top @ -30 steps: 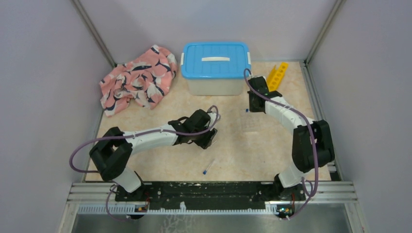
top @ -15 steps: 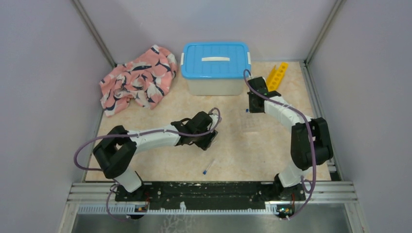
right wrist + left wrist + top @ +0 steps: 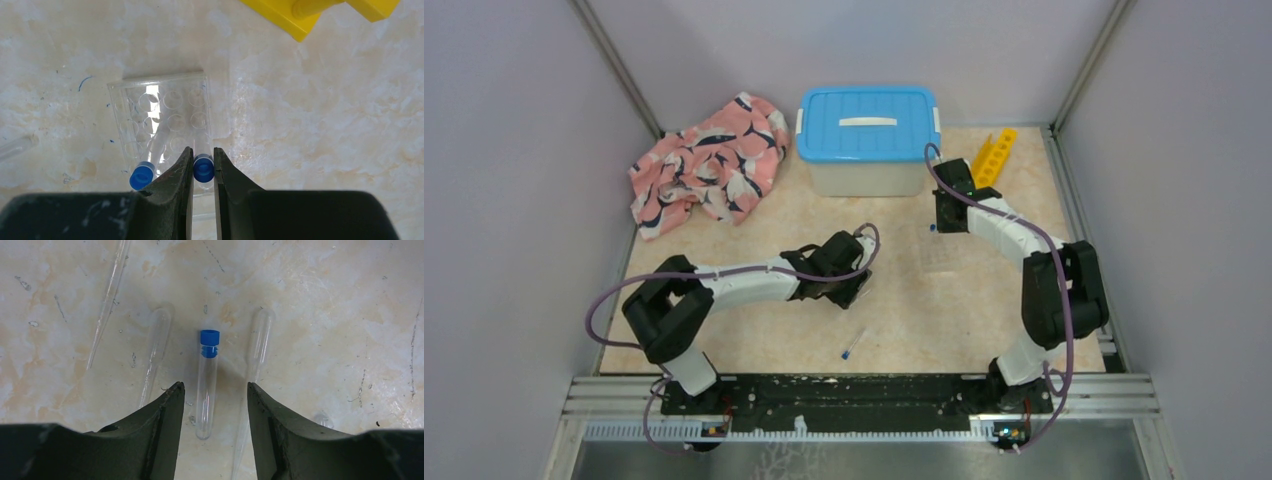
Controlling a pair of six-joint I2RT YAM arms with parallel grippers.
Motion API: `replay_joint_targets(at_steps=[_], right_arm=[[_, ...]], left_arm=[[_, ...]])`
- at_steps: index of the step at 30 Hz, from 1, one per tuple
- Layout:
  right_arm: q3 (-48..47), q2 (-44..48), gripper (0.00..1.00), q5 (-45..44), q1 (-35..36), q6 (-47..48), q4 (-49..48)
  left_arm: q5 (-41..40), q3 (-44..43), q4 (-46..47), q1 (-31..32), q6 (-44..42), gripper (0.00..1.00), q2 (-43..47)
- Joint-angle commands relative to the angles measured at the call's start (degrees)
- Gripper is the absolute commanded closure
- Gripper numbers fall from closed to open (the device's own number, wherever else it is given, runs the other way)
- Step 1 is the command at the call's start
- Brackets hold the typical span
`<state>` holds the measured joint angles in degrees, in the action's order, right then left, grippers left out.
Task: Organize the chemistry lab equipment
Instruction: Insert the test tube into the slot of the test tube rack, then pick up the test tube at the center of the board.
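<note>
A clear tube with a blue cap (image 3: 207, 382) (image 3: 854, 343) lies flat on the table, cap pointing away. My left gripper (image 3: 215, 390) (image 3: 849, 285) hovers over its rounded bottom end, open, one finger on each side and neither touching it. My right gripper (image 3: 203, 165) (image 3: 946, 215) is shut on the blue cap of a second tube (image 3: 203, 168), held upright over a clear well rack (image 3: 150, 95). A third blue-capped tube (image 3: 141, 175) leans in that rack, just left of my fingers. The long yellow holed rack (image 3: 994, 157) (image 3: 300, 15) lies beyond at the back right.
Three clear plastic pipettes (image 3: 155, 347) (image 3: 257, 345) (image 3: 107, 300) lie alongside the tube under my left gripper. A white bin with a blue lid (image 3: 868, 135) stands at the back centre. A pink whale-patterned cloth (image 3: 709, 165) is bunched at the back left.
My left arm has shifted slightly to the right and its fingers have drawn in a little. The right arm and its tube have not moved.
</note>
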<state>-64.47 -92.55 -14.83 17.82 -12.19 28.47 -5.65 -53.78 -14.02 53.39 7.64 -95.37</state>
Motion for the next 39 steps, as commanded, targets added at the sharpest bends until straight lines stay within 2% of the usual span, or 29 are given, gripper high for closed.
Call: replay_joint_targets(at_steps=[1,8,14,18,31,37,39], right_arm=[[0.4,-1.1,0.95,0.7,-0.4,-0.6,-1.7],[0.4,-1.2,0.85,0.9,-0.4,-0.6,-1.6],[0.3,-0.7,0.7,0.9,-0.4,-0.7,-1.5],[0.4,0.0,0.67,0.6,-0.4,-1.0,-2.0],[1.0,2.6,0.6,0.7,-0.4,-1.8,-3.3],[0.8,6.2,0.58,-1.2,-0.4,-2.7,-4.3],[0.5,7.2,0.57,-1.8,-0.4,-3.0,-4.3]], left_arm=[[-1.0,0.0,1.5,0.5,-0.6,0.45,-1.2],[-1.3,0.1,1.7,0.5,-0.6,0.47,-1.7],[-1.4,0.2,1.9,0.5,-0.6,0.54,-1.9],[-1.5,0.3,1.9,0.5,-0.4,0.6,-2.0],[-1.4,0.8,1.9,0.5,0.2,0.91,-3.0],[-2.2,0.4,1.7,0.5,0.2,1.0,-1.9],[-2.5,0.2,1.6,0.5,0.2,1.0,-1.1]])
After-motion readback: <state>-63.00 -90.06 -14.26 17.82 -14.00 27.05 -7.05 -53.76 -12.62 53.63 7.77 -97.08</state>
